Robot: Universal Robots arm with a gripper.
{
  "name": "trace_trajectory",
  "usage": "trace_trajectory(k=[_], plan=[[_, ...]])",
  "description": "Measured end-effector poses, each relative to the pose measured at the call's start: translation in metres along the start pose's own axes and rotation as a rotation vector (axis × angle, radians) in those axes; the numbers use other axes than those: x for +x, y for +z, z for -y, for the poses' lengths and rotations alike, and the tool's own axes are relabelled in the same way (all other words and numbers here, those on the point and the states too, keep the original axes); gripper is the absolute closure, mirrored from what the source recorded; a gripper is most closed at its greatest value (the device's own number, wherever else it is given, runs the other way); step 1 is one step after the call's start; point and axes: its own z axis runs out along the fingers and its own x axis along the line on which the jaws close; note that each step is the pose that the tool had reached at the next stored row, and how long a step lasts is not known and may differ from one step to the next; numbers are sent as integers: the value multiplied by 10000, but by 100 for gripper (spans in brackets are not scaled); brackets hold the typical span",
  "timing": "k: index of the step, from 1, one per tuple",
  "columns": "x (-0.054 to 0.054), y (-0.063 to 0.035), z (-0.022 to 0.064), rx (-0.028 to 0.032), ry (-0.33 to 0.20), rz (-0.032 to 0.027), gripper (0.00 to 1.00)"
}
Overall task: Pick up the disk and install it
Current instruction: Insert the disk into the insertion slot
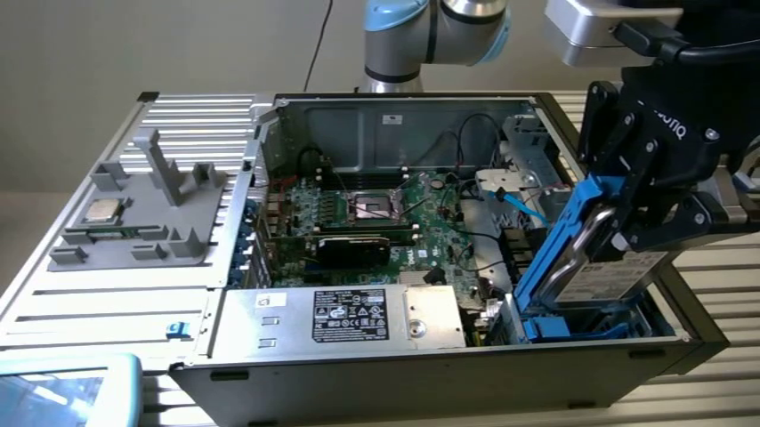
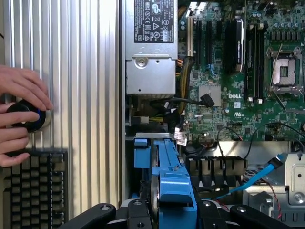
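Ribbed metal table (image 2: 86,95); jaws clamp disk (image 1: 608,276); motherboard (image 2: 224,112) marked DELL.

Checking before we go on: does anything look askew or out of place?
The gripper holds the disk tilted, lower end in the drive bay at the exterior view's right, not seated flat. The processor socket is empty; a chip sits on the grey holder outside the case.

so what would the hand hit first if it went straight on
Likely the blue bay in the case below it, with the lower end of the held disk arriving before the hand itself; how close it is I can't tell.
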Motion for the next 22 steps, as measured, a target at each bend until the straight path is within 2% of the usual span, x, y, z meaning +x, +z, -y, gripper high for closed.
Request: trace_trajectory(k=[22], plan=[[2, 99, -2, 66, 1, 1, 63]])
